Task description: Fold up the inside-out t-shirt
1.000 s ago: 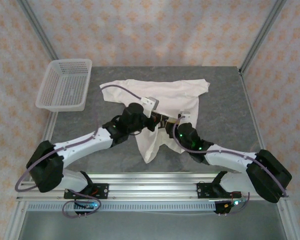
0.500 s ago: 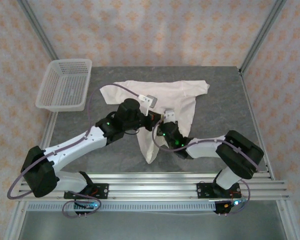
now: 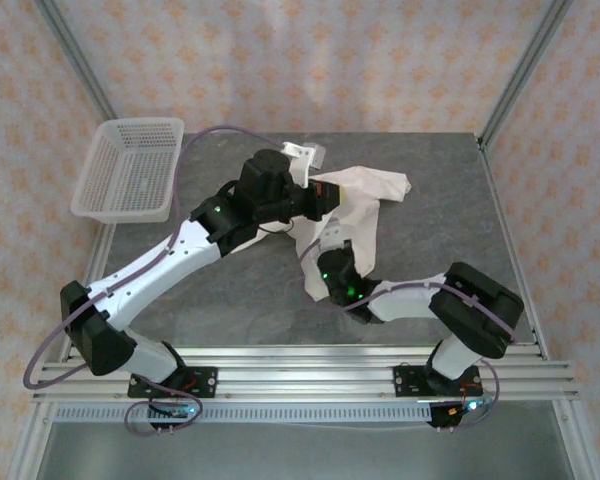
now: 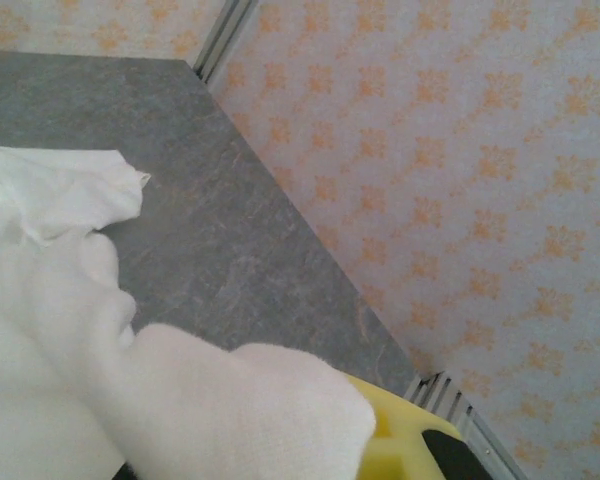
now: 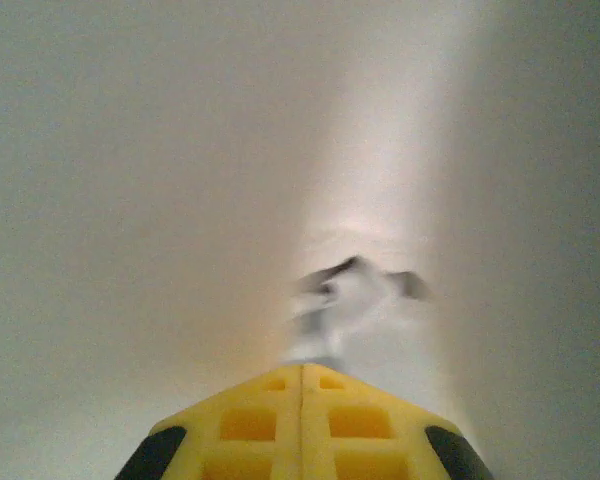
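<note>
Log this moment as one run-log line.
left pincer shut on t-shirt, above table | right pincer shut, empty, by t-shirt, low | t-shirt bunched, unfolded | basket far-left

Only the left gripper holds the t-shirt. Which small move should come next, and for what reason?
Probably open the right gripper and close it on the t-shirt. Only the left one is shut on the t-shirt, holding it raised, and the cloth between them is bunched; pulling it taut with both would likely flatten it for folding.

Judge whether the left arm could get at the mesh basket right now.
Probably yes: bare table lies between the left gripper and the basket, but it is shut on the t-shirt.
</note>
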Motion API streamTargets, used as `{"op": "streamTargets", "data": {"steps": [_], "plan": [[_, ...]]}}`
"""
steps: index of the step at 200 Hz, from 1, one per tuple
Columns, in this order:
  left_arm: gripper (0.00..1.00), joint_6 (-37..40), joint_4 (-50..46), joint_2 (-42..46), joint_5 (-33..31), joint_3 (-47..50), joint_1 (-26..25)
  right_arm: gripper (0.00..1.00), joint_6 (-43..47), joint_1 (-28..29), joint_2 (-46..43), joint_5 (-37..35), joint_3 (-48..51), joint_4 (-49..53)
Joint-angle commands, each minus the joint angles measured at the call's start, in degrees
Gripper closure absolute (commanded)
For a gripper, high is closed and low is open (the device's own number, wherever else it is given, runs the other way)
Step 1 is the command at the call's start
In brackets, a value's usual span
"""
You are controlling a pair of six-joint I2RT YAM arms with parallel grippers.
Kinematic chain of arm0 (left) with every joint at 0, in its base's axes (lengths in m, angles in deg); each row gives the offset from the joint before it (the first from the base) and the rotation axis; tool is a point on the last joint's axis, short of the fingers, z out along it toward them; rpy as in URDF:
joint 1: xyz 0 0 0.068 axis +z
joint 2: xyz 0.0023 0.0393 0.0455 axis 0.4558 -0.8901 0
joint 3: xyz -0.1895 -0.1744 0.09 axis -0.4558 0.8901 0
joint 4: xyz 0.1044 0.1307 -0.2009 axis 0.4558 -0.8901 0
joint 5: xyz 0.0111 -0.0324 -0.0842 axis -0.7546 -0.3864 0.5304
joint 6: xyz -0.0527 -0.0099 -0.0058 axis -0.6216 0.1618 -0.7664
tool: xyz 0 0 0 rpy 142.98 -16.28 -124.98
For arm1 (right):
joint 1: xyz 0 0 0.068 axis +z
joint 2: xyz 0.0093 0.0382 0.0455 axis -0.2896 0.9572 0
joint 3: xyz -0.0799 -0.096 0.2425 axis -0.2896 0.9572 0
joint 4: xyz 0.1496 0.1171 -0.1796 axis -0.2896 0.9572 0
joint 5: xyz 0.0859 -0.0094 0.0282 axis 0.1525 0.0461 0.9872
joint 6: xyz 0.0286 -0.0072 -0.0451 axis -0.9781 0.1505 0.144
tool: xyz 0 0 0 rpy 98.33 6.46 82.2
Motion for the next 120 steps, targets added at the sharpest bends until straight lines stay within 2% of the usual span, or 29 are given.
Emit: {"op": "streamTargets", "data": {"steps": [1,21,46,82,100,120], "plan": [[1.0,-2.5,-0.3,-0.8,4.9,-3.3,-0.2,0.99,-1.3,0.2,2.7,3.0,-1.5,2.1],[1.0,-2.6,-0.8,0.3,5.7,-3.4,-0.2,1.0,-5.2,-1.6,3.9,2.8,-2.8,1.7],[1.0,0.6,-0.9,3.6,7.1,-1.9,-0.2,1.0,-15.9,-12.6,4.3,22.2,-3.2,3.3],[1.0,4.1,-3.2,6.3,7.7,-1.7,-0.3,1.0,-21.3,-20.8,5.9,29.9,-9.7,15.0],[1.0,3.3,-1.5,5.7,9.8,-2.6,-0.5,1.0,-22.0,-20.5,7.3,31.1,-12.7,18.7],[1.0,2.5,-0.9,3.3,11.3,-6.0,-1.7,1.0,-22.3,-16.6,10.4,30.8,-14.5,19.1]]}}
